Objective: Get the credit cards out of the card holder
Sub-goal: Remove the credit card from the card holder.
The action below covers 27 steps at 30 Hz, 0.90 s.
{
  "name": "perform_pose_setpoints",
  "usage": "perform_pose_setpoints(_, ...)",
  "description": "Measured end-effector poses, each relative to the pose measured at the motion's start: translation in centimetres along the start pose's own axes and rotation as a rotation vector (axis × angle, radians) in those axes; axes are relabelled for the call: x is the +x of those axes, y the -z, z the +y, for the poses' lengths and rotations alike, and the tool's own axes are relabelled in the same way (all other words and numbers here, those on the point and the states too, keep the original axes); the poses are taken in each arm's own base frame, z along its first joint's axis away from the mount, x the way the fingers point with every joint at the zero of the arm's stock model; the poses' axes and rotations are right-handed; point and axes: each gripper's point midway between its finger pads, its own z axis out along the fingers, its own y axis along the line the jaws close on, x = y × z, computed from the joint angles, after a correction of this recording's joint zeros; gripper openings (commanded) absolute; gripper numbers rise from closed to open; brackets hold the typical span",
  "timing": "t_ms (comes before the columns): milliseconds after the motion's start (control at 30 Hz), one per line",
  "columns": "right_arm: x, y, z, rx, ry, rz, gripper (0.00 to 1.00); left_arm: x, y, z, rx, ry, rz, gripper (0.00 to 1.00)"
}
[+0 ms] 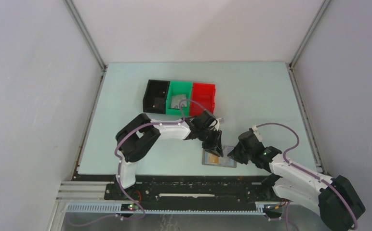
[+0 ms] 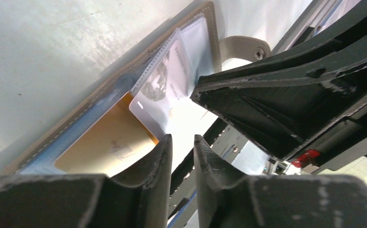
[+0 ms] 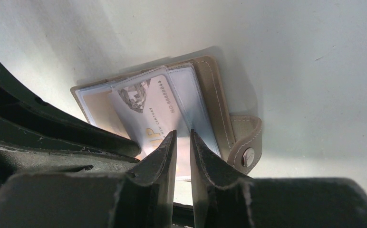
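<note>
While both claws crowd the card holder (image 1: 219, 158) at the table's (image 1: 271, 91) near edge, the top view shows little of it. The left gripper (image 1: 215, 146) covers its left part and the right gripper (image 1: 233, 155) sits at its right edge. The holder lies open and flat.

The tan-orange card (image 2: 106, 144) sits in a blue-grey pocket, its lower end cut off by the left fingers; its print is too blurred to read. The pale grey card (image 3: 146, 111) is in a clear sleeve, its bottom hidden behind the right fingers. Readable on it: "IP", "CENTURY", "NO 8888…", the last digits unsure. The closing tab (image 3: 246, 140) sticks out to the side, snap showing.

Left jaws are a narrow slit apart, with nothing seen between them. Right jaws are also nearly together over the sleeve; cannot tell if they pinch it.

The green bin (image 1: 179, 98) holds something greyish, unclear.
</note>
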Motion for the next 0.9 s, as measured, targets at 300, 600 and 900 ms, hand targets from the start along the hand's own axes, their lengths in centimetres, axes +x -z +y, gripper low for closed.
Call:
perform_pose_setpoints(300, 0.0, 0.0, 0.0, 0.0, 0.0, 0.0, 0.25, 0.0, 0.1, 0.9, -0.044, 0.007, -0.01, 0.45)
perform_pose_setpoints(600, 0.0, 0.0, 0.0, 0.0, 0.0, 0.0, 0.25, -0.3, 0.4, 1.3, -0.08, 0.0, -0.035, 0.45)
perform_pose_setpoints(900, 0.0, 0.0, 0.0, -0.001, 0.0, 0.0, 0.25, -0.3, 0.4, 1.2, -0.066, -0.001, -0.029, 0.4)
